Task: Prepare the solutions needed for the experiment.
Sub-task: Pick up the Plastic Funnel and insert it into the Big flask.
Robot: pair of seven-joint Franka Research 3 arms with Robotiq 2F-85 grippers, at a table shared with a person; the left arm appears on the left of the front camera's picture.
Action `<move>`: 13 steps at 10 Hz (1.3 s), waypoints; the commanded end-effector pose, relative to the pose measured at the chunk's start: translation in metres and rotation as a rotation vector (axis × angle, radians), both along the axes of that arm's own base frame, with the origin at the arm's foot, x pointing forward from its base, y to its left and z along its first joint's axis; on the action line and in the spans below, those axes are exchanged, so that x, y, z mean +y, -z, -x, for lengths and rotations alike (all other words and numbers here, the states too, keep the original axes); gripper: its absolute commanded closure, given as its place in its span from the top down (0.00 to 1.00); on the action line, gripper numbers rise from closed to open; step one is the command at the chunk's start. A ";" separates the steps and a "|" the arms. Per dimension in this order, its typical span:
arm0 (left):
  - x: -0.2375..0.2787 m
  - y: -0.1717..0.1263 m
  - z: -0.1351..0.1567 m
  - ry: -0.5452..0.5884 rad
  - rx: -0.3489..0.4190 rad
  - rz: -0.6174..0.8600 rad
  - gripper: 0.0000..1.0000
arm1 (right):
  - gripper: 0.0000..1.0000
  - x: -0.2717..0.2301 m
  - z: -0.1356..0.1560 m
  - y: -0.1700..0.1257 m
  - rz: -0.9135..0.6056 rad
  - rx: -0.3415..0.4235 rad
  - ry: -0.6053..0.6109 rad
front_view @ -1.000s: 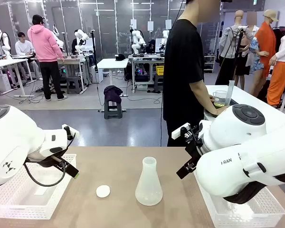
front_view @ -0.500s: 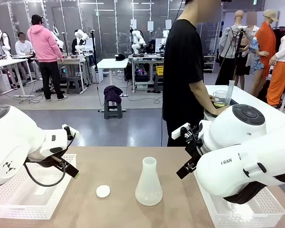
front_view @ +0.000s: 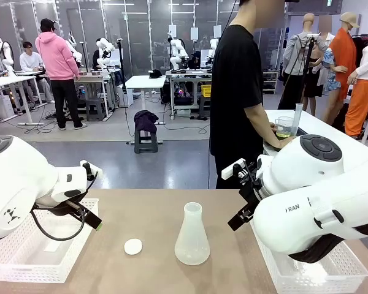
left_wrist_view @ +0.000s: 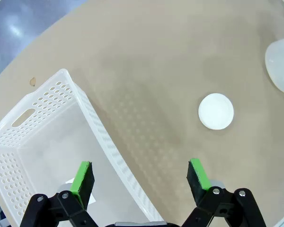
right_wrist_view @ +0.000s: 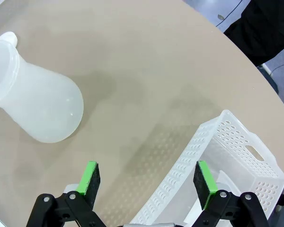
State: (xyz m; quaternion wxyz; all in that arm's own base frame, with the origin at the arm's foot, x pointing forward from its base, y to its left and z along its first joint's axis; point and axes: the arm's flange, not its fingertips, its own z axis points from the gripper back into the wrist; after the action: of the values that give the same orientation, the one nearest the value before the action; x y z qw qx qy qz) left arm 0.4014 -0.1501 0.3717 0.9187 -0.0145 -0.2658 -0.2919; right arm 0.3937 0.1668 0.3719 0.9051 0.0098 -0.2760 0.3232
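Tan table [front_view: 147, 208] in busy lab carries translucent flask [front_view: 192, 236], upright at lower centre, with white cap [front_view: 133, 246] just left of it. I spot solutions [front_view: 284, 133] at right middle of frame — pale yellow-green in clear beaker [front_view: 284, 124] on white table [front_view: 331, 131], by person's hand [front_view: 287, 142]. Left pincer [left_wrist_view: 140, 175] released, jaws wide, straddling rim of white basket [left_wrist_view: 99, 137]. Right pincer [right_wrist_view: 147, 176] released too — over edge of other basket [right_wrist_view: 189, 165].

Flask [left_wrist_view: 281, 66] cut by right picture edge, left wrist view. Right basket [front_view: 351, 269] at desk's right corner half hidden behind right arm [front_view: 319, 202]. Solutions [front_view: 284, 134] in far beaker [front_view: 284, 124]: amount too small to tell.
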 end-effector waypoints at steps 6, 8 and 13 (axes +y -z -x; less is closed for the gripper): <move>0.000 0.000 0.000 0.000 0.000 0.000 1.00 | 1.00 0.000 0.000 0.000 -0.001 0.001 0.002; 0.000 0.000 0.000 0.000 0.000 0.000 1.00 | 1.00 -0.002 0.007 -0.015 -0.024 -0.014 0.031; 0.056 -0.068 0.029 -0.061 0.024 0.260 1.00 | 1.00 -0.033 0.043 -0.091 -0.228 0.057 0.157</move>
State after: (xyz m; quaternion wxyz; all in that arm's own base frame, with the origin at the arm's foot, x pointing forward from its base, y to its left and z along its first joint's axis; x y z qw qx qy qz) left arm 0.3934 -0.1194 0.4332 0.9239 -0.0890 -0.2950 -0.2270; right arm 0.3711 0.1493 0.4539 0.9173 0.0620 -0.2998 0.2549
